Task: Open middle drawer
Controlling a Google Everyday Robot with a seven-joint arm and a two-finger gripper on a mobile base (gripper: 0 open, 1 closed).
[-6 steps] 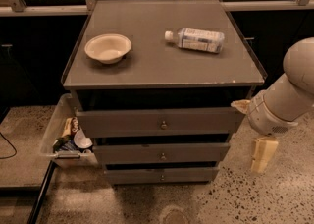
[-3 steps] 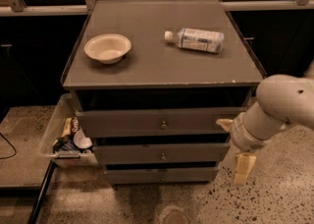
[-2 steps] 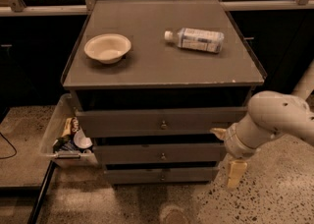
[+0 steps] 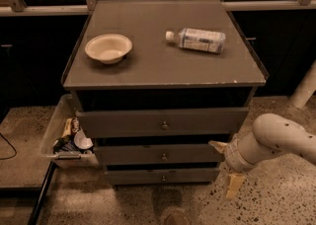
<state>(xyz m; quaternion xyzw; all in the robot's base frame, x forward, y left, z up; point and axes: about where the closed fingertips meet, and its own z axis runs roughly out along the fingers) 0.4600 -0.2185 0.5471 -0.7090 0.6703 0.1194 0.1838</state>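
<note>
Speckled floor (image 4: 276,204), grey cabinet (image 4: 163,68). Grey flat-fronted middle drawer (image 4: 133,154) shut, small round metal knob (image 4: 164,157) central. Cream two-finger tool (image 4: 220,169) just right of its front, fingers (image 4: 233,185) apart, holding nothing. Best: go left, straddle knob squarely, clamp, pull straight nearward.

Speckled floor (image 4: 291,197), dark cabinets (image 4: 29,66), dim light

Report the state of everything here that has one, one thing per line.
middle drawer: shut, knob untouched
top drawer: shut
bottom drawer: shut
bowl: upright, empty
bottle: lying on its side, capped
side bin: upright, holding packets
gripper: fingers open, holding nothing, just right of the middle drawer
</note>
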